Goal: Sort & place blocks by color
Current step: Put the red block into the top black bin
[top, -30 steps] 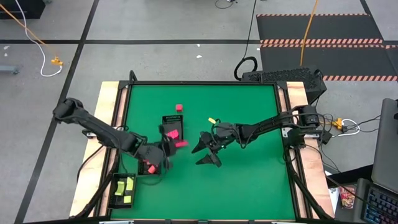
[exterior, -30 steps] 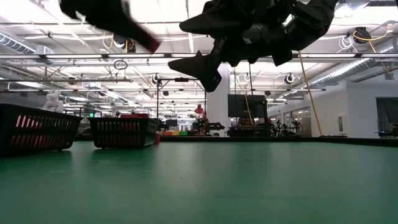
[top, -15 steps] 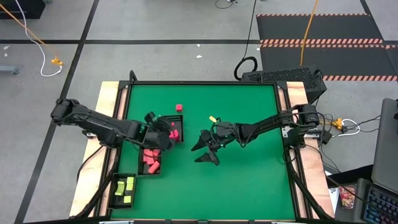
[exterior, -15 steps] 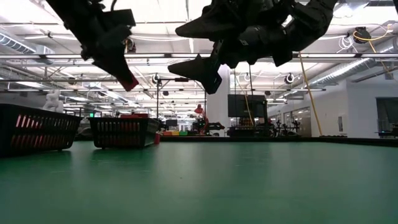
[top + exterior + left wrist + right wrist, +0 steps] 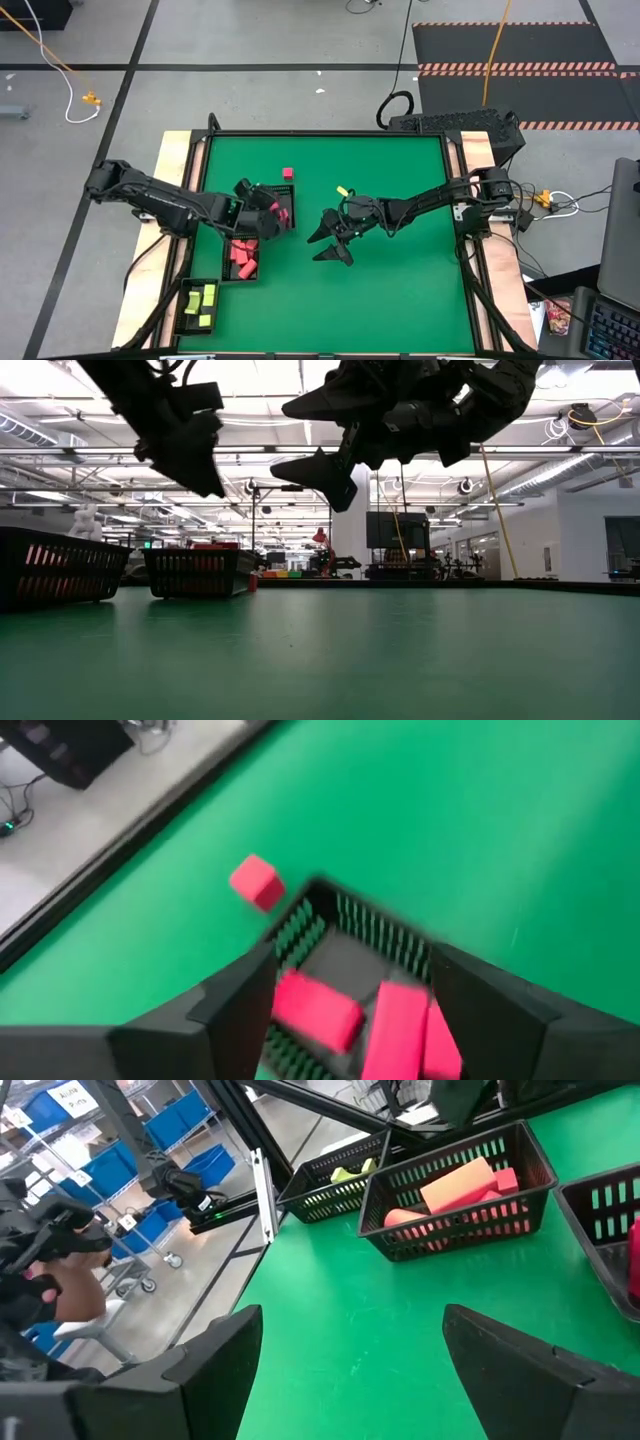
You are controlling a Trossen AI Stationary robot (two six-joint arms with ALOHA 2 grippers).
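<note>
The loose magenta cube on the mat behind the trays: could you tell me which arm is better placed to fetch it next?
Probably the left. The left gripper hangs open over the magenta tray, right beside the cube. The right gripper is open but farther away, mid-table.

Left hand (image 5: pixel 270 213) and right hand (image 5: pixel 330 240) agape.

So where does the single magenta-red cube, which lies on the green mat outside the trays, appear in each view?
High view: the magenta-red cube lies upper centre-left, just beyond the black mesh tray with magenta blocks.
Low view: probably the small red spot right of the farther tray; too small to be sure.
Left wrist view: left of centre, on the mat beside that tray's corner.
Right wrist view: not in it.
Shared landmark: that tray.
</note>
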